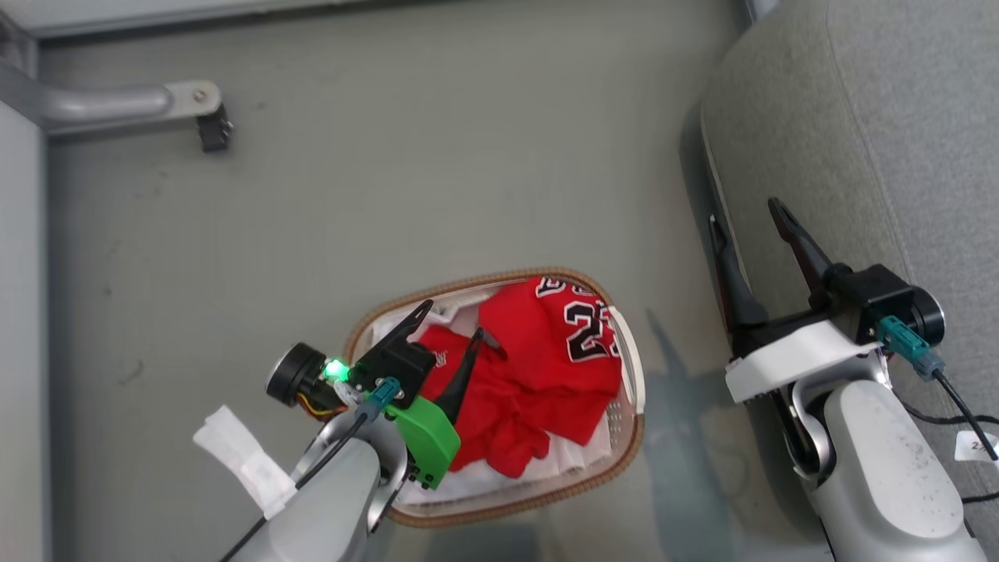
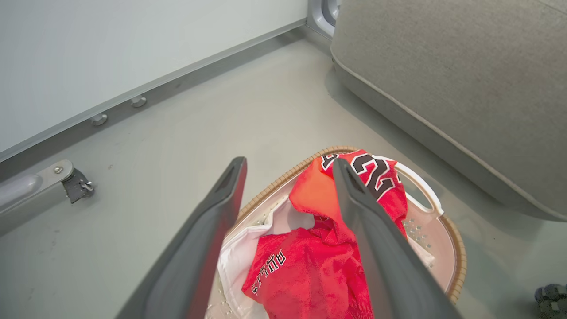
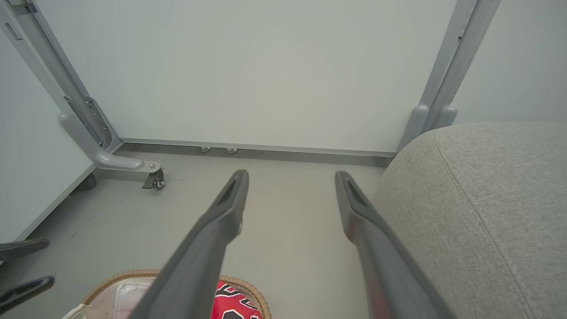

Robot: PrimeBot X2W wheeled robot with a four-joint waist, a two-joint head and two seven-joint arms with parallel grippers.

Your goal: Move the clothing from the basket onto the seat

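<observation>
Two red garments lie bunched in the basket on the floor. The one with the number 23 is draped toward the basket's right end, also seen as the number garment. The one with white lettering lies lower left of it. My left gripper hovers open above the basket's left half, fingers spread over the red cloth, holding nothing. My right gripper is open and empty beside the grey seat, at its left edge. The seat stands just right of the basket.
A white garment shows under the red ones. A grey metal frame leg with a castor sits on the floor at upper left, and a pale wall panel runs along the back. Black cables trail over the seat.
</observation>
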